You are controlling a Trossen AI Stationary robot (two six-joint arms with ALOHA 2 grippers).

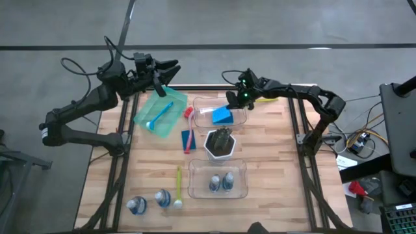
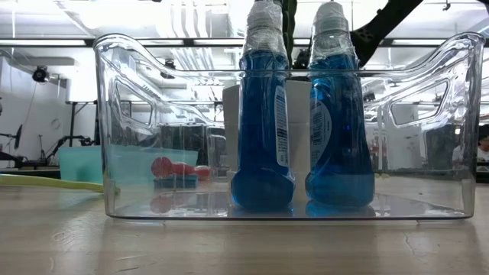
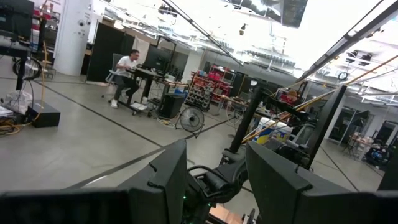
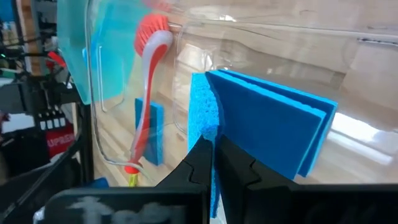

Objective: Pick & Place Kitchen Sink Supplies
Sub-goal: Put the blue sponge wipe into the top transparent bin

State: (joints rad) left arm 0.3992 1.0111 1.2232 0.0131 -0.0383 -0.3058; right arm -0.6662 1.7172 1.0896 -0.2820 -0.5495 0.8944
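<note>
Left arm: enters from the left edge of the high view, elbow low at mid-left, forearm rising toward the upper right; left gripper raised at upper centre-left, its two dark fingers parted with a clear gap, nothing between them, pointing out across the room.

Right arm: bent in from the right side, forearm running leftward along the upper centre; right gripper tilted downward, fingers pressed together.
</note>
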